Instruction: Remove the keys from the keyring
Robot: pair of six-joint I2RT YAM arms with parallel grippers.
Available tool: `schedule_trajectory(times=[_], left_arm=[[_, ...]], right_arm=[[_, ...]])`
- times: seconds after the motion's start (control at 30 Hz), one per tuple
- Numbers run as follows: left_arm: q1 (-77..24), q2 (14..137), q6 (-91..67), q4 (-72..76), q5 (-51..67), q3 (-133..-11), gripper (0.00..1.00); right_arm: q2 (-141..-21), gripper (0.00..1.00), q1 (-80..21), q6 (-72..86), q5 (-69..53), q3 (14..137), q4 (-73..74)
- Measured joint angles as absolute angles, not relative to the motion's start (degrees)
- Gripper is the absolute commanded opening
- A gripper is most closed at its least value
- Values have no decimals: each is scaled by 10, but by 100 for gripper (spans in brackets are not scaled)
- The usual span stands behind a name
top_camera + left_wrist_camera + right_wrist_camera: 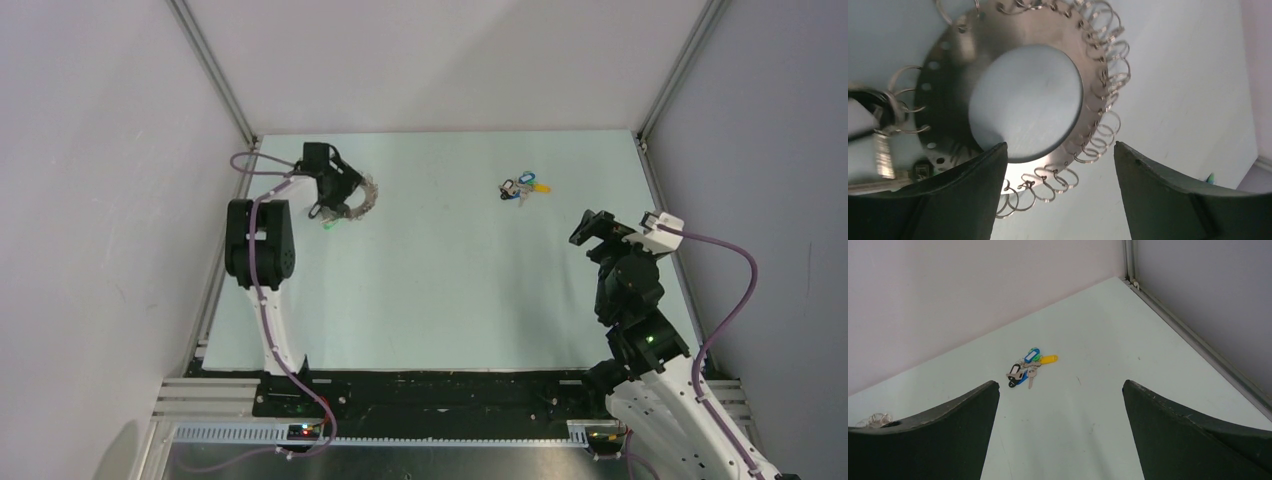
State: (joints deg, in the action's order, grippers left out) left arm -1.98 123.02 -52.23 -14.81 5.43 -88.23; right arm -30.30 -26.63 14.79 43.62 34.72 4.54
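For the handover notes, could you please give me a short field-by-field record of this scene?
left gripper: open, at the ring's rim
keyring: large silvery metal ring with wire-loop rim, far left
green key: bright green plastic head, beside the ring
other keys: small bunch with blue and yellow heads, lying apart
right gripper: open, empty, facing that bunch

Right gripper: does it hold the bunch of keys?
No, the right gripper is open and empty; the bunch of keys lies on the table beyond it.
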Motion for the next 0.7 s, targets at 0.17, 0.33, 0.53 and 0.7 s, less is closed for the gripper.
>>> schedule_trajectory(times=[0.17,0.33,0.53,0.7], left_arm=[[-71,1154,-524,-140,55,-772,85],[-206,1042,-527,-136,41,-631,87],[-346,944,-525,-158,30,-540,83],[-368,887,-454,-158,-32,-540,64]], right_arm=[[-300,100,-264,149,435,347,46],[-295,99,-261,150,434,347,46],[-290,99,-260,153,430,347,50],[-284,100,-257,155,427,347,54]])
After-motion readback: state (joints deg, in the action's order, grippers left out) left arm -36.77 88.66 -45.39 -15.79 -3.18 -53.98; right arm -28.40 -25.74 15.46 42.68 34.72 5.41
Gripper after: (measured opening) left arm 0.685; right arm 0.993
